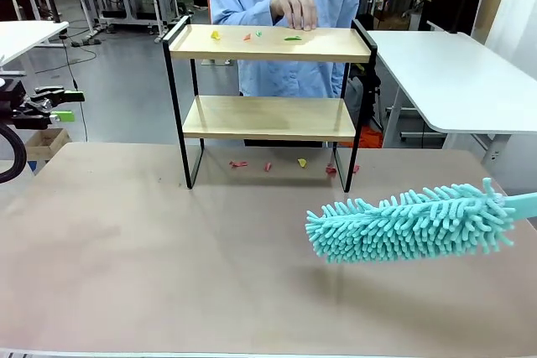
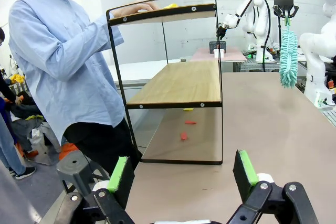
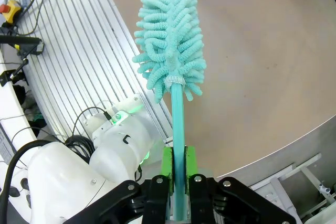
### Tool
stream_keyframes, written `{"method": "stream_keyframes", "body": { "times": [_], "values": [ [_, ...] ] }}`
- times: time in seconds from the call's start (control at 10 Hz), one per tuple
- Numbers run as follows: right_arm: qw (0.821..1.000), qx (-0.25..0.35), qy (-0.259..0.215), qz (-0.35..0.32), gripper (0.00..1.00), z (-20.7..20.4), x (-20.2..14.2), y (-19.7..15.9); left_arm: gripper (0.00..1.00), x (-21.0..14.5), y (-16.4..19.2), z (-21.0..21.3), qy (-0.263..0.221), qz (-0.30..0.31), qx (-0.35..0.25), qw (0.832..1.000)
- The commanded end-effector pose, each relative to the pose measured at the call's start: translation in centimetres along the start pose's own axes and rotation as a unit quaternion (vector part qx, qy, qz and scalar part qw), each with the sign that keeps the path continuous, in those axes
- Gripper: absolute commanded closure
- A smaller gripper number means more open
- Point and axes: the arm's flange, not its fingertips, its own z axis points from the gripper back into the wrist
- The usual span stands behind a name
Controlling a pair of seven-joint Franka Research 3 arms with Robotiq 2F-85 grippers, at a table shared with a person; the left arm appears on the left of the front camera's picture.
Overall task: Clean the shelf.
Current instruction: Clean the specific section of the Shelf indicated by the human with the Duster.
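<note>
duster (image 1: 411,222), teal, handle (image 3: 178,124) cut off at frame edge | right gripper (image 3: 177,163) clenched on handle | left gripper (image 2: 182,174) released | shelf (image 1: 268,116) at far centre of table (image 1: 126,249), two pale boards, black frame, scraps (image 1: 252,36) atop

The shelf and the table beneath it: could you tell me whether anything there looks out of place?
Yes. Small coloured scraps lie scattered on the top board of the shelf, and more red and yellow scraps litter the table beneath it. The lower board looks bare.
</note>
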Motion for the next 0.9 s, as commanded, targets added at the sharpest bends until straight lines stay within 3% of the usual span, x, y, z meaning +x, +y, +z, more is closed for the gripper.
{"method": "stream_keyframes", "body": {
  "times": [0.0,0.3,0.7,0.8],
  "values": [
    [1.000,0.000,-0.008,-0.008,0.88,0.1,0.4,0.1,0.00,0.3,-0.1,-0.1,0.000,-0.005,-0.001,1.000],
    [1.000,0.000,0.000,0.000,0.88,0.0,0.0,0.0,0.00,0.3,-0.1,-0.1,0.000,-0.005,-0.001,1.000],
    [0.992,-0.040,-0.101,-0.068,0.88,9.3,4.9,6.4,0.00,0.3,-0.1,-0.1,0.000,-0.005,-0.001,1.000],
    [0.989,-0.018,-0.104,-0.100,0.88,11.9,7.1,8.4,0.00,0.3,-0.1,-0.1,0.000,-0.005,-0.001,1.000]
  ]
}}
